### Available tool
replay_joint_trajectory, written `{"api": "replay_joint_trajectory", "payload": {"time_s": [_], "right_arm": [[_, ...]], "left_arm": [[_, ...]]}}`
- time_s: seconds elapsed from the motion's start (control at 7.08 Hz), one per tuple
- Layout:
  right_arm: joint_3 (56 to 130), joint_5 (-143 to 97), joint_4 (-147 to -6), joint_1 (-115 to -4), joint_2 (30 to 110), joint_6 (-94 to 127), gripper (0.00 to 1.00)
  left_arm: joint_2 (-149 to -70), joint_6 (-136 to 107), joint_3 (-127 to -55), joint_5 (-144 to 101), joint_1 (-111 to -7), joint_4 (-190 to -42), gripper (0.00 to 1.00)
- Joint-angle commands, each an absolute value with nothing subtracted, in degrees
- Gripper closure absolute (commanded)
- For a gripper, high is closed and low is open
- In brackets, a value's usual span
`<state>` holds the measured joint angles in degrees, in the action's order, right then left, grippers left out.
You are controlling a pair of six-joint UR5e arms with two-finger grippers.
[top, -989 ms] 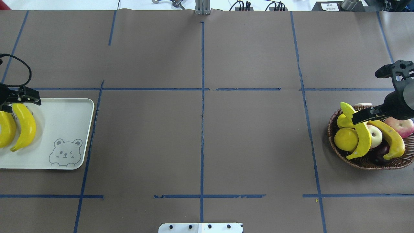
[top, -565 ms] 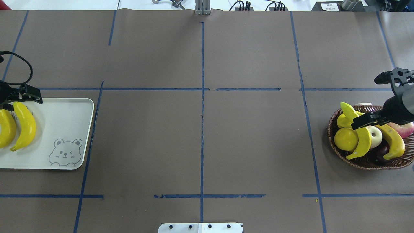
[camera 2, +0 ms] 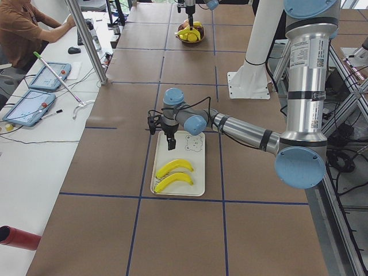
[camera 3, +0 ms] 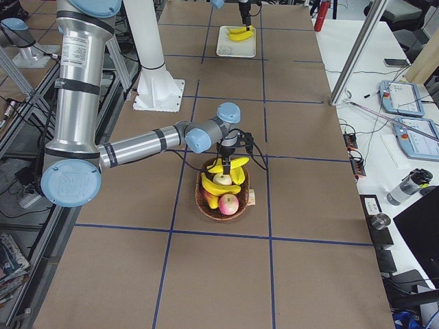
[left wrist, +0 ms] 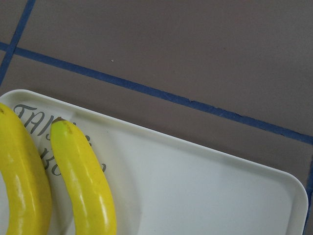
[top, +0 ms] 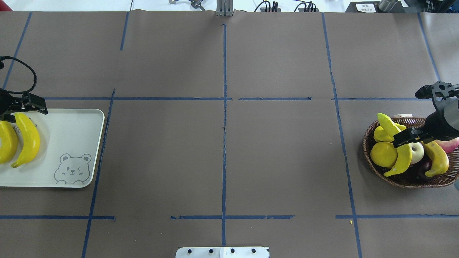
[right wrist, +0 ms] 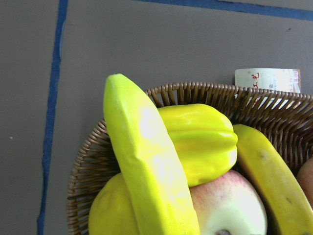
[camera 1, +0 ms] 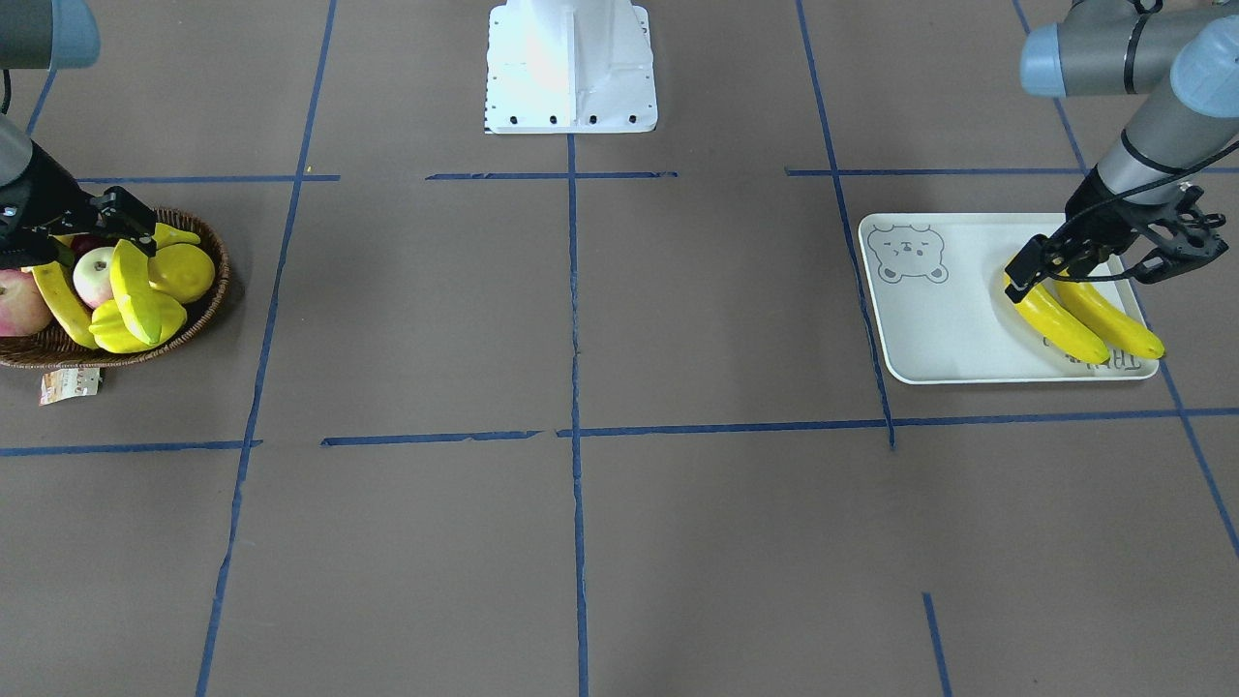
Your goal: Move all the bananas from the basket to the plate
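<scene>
The right gripper [top: 416,135] is seen low over the basket [top: 401,182], spread apart with nothing grasped. Only one finger [top: 405,137] is shown clearly, the other being hidden behind the wrist. That finger is laid across a greenish-yellow banana [top: 401,157], which is propped on the heap with its upper end raised above the rim. The space is crowded: a lemon [top: 383,154] and a starfruit [top: 379,135] are packed just outside the finger. A pale apple [top: 416,149] is set just inside it, and a red apple [camera 1: 17,302] is tucked beneath the wrist. A second banana [top: 439,157] (slightly more orange, dark at the tip) is laid along the pale apple's far side. A paper tag [camera 1: 68,384] is seen on the table by the basket's rim.

The left gripper [camera 1: 1082,271] is held released over the plate [top: 71,136], with nothing gripped. Below its fingers a pair of bananas [top: 27,141] is laid side by side, bright yellow and curved, their ends over the grey lettering [left wrist: 29,125]. The fingers are held well above them, touching neither. The bear drawing [top: 72,169] is found well away from the fingers, in the opposite corner.
</scene>
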<state>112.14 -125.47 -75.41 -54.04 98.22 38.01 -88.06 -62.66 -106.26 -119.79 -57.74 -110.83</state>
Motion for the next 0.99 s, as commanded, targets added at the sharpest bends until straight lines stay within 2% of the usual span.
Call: {"api": "replay_joint_trajectory", "payload": {"time_s": [0.0,0.85], "right_arm": [[112.0,-125.9,-75.4,-53.9,98.2,38.1,0.11],[110.7,-128.1,-75.4,-52.2,97.9,38.0,0.13]], "left_arm": [[-88.2,-62.7,-106.2,-119.7,-57.7,-110.8,0.0],[-88.5,-62.6,-106.2,-119.8,-57.7,-110.8,0.0]]}}
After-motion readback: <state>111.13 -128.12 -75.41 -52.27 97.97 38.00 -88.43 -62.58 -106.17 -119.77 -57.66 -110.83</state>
